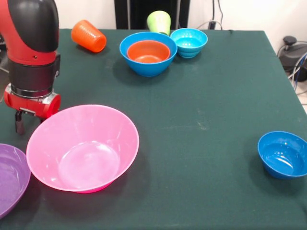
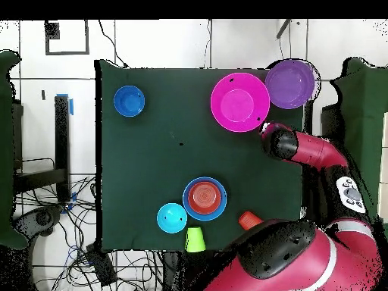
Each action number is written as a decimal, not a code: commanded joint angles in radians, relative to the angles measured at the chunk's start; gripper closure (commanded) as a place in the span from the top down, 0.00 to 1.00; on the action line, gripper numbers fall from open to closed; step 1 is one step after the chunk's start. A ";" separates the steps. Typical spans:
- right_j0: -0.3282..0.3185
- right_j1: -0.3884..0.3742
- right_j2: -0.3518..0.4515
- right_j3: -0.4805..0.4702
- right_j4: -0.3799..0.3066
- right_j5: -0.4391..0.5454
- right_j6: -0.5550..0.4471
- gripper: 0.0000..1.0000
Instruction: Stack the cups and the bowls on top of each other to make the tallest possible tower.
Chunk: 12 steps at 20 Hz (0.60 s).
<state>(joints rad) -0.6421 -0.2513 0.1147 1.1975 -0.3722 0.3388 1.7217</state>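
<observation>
Bowls and cups lie scattered, so my tower is barely begun: only the small orange bowl (image 1: 148, 51) sits nested in the medium blue bowl (image 1: 148, 67). The cyan bowl (image 1: 189, 42) touches that pair, with the green cup (image 1: 159, 21) behind and the orange cup (image 1: 88, 36) on its side. My gripper (image 1: 19, 122) hangs low just beside the pink bowl (image 1: 82, 147), near the purple bowl (image 1: 10, 177); its tips are apart. I judge I must grasp the pink rim next.
</observation>
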 commanded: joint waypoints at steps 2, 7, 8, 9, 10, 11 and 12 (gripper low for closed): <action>0.109 0.152 -0.027 0.008 -0.044 0.074 0.063 1.00; 0.080 0.060 -0.057 0.083 -0.062 0.125 -0.015 1.00; 0.083 0.048 -0.067 0.091 -0.061 0.132 -0.016 1.00; 0.086 0.036 -0.077 0.099 -0.060 0.139 -0.018 1.00; 0.091 0.031 -0.086 0.103 -0.054 0.150 -0.011 1.00; 0.093 0.029 -0.090 0.108 -0.054 0.144 -0.006 1.00; 0.095 0.026 -0.094 0.113 -0.054 0.139 -0.002 1.00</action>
<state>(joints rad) -0.5813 -0.2544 0.0320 1.2027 -0.3726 0.3381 1.7217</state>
